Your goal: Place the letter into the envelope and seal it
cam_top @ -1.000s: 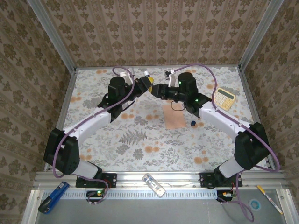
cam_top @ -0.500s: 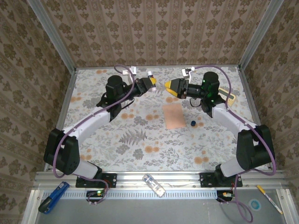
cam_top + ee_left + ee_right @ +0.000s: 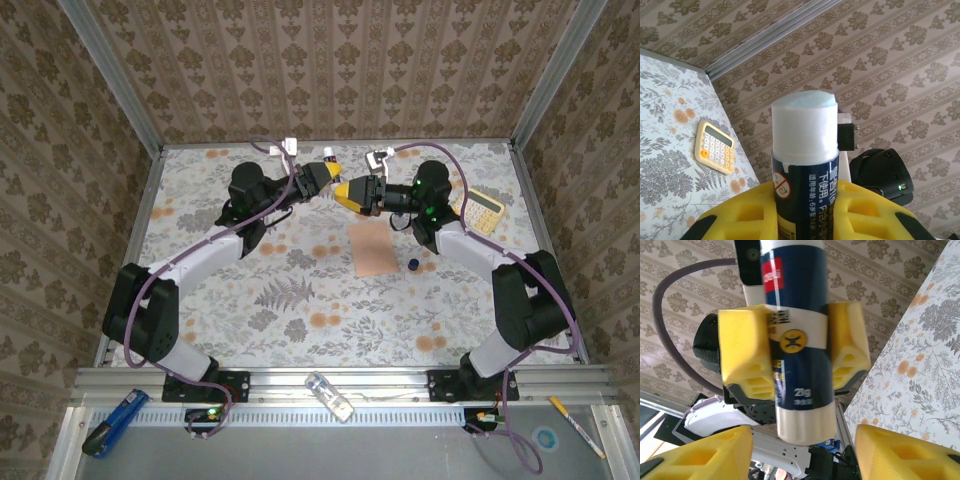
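Glue stick [image 3: 805,135], uncapped: was clamped in left gripper [image 3: 328,172]. Right gripper [image 3: 802,452]: fingers stood apart astride its base, not touching. Peach paper [image 3: 372,250], letter or envelope unclear: lay flat on table [image 3: 250,300] nearby. Step judged sealing; next move needed a square grip on that base.

A dark blue glue stick [image 3: 795,340] stands upright mid-frame, clamped on both sides by the left end effector [image 3: 796,347], whose yellow fingers [image 3: 745,355] press against its label. The stick's pale lower end hangs above the gap between the right end effector's [image 3: 800,455] own yellow fingers [image 3: 695,457], which are spread wide and clear of it. The floral surface [image 3: 920,365] runs along the right edge, and a purple cable [image 3: 662,340] loops at upper left.
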You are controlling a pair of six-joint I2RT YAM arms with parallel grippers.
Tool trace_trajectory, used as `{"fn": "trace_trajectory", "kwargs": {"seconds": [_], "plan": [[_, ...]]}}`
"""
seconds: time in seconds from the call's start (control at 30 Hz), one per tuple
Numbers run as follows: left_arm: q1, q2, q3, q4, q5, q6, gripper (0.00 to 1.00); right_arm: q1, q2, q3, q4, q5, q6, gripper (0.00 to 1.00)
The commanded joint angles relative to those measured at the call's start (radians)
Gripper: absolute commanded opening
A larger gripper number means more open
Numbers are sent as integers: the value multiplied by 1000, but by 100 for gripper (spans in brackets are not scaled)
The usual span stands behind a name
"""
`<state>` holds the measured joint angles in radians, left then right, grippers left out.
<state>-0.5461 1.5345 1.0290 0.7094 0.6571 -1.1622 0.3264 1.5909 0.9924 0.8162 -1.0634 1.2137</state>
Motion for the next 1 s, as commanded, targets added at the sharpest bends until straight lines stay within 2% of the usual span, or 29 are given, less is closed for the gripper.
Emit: {"fn": "trace_trajectory", "kwargs": {"seconds": [0.0,0.2,0.4,0.87,0.97], "plan": [[6,-7,21,72,25,-21,0,3,14,37,78,-8,13,52],[6,-6,20,78,29,-28,0,4,29,42,133,7,42,44],[6,-7,18,88,32,-36,0,8,47,49,172,9,63,41],[8,-12,13,84,27,-32,0,8,53,56,167,14,69,25],[7,-13,14,68,26,-22,0,11,46,67,109,28,43,24]]}}
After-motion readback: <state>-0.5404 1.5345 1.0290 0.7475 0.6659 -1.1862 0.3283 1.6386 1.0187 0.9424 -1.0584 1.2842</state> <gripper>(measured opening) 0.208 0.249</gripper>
